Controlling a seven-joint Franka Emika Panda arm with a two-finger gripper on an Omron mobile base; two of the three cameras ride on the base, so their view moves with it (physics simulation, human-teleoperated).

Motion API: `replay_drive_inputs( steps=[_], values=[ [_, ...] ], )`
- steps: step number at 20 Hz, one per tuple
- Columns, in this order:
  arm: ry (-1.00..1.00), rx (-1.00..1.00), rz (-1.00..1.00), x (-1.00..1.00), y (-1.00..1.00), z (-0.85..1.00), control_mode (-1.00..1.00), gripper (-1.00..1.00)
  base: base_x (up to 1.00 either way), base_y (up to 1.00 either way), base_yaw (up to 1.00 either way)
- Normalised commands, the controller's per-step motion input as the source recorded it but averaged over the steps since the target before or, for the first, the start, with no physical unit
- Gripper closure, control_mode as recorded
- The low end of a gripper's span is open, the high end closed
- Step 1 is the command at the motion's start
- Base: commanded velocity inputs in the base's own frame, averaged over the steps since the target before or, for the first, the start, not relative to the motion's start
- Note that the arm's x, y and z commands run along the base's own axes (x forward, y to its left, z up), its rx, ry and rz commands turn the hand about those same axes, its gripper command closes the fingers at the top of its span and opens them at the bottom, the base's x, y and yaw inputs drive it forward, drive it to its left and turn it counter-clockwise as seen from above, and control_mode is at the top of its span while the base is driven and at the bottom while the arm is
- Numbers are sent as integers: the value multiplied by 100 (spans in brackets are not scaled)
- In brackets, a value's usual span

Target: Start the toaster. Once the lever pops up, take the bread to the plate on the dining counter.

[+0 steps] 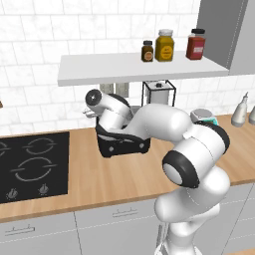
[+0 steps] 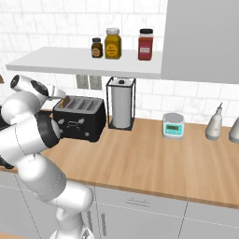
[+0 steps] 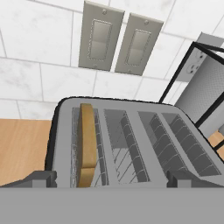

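Around your toaster (image 2: 79,117) you have a wire-framed paper towel holder (image 2: 121,109) just beside it on the wooden surface (image 2: 154,161), a small scale (image 2: 173,125) farther along, three jars (image 2: 112,43) on the shelf (image 2: 70,63) overhead, and two wall switches (image 3: 116,41) behind. Your own arm crowds the toaster's front in the left base view. The toaster is black with four silvery slots; the bread (image 3: 87,142), a tan slice, stands upright in the outermost slot. Your fingers (image 3: 109,178) hang spread wide just above the slots, holding nothing
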Motion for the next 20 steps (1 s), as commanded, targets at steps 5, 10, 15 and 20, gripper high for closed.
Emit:
replay_drive_inputs(
  steps=[5, 10, 15, 20],
  values=[
    [0, 0, 0, 0, 0, 0, -100, -100, 0, 0, 0],
    [0, 0, 0, 0, 0, 0, -100, -100, 0, 0, 0],
    [0, 0, 0, 0, 0, 0, -100, -100, 0, 0, 0],
    [0, 0, 0, 0, 0, 0, -100, -100, 0, 0, 0]
  ],
)
